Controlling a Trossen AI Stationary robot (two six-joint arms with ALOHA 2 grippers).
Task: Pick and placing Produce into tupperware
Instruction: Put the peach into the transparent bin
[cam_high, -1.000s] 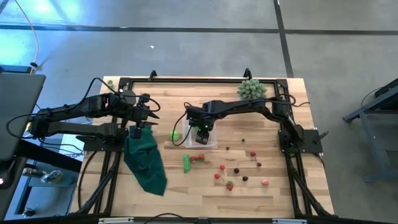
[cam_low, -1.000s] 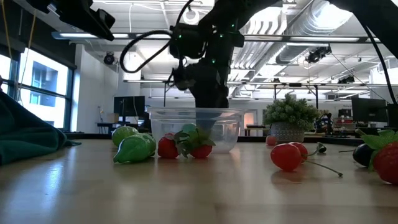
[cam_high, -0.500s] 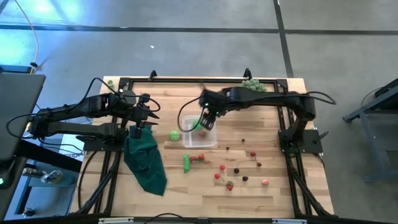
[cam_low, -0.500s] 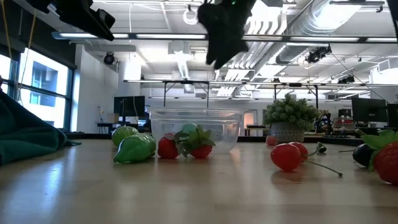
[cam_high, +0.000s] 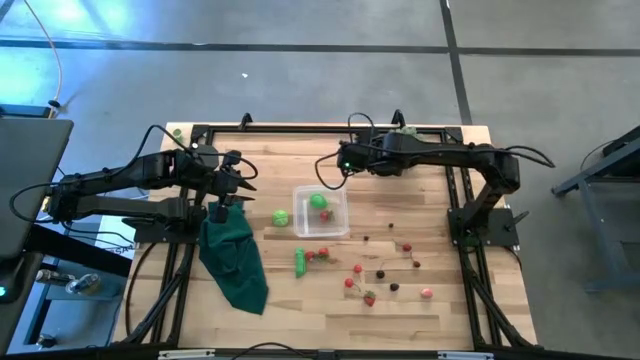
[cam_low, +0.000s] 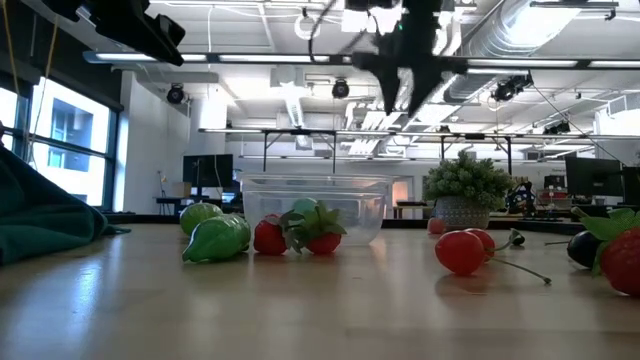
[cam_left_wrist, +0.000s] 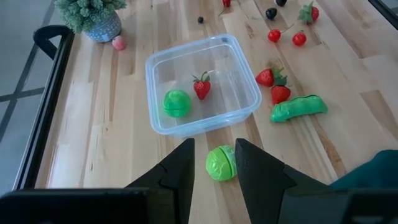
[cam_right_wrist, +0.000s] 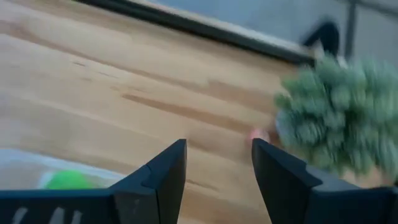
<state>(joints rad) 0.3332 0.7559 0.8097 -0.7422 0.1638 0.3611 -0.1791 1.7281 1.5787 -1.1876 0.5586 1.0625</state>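
Note:
The clear tupperware (cam_high: 320, 212) stands mid-table and holds a round green piece (cam_left_wrist: 176, 102) and a small strawberry (cam_left_wrist: 201, 88). Outside it lie a green ball (cam_left_wrist: 220, 163), a green pod (cam_left_wrist: 298, 107), two strawberries (cam_left_wrist: 273, 85) and more small red and dark produce (cam_high: 385, 270) toward the right. My right gripper (cam_right_wrist: 217, 146) hangs open high above the table, just beyond the tupperware's far side (cam_high: 338, 168). My left gripper (cam_left_wrist: 213, 144) is open in the air left of the tupperware, with the green ball far below its gap.
A pale green spiky plant (cam_high: 404, 134) stands at the far edge, with a pink piece (cam_left_wrist: 118, 42) beside it. A dark green cloth (cam_high: 235, 258) hangs over the table's left side under my left arm. A black frame (cam_high: 300, 128) runs along the far edge.
My right gripper has risen out of the tupperware, gone toward the far edge and a little to the right, and rolled about its own line. The green piece and the strawberry stay inside the tupperware. The gap between its fingers shows no change.

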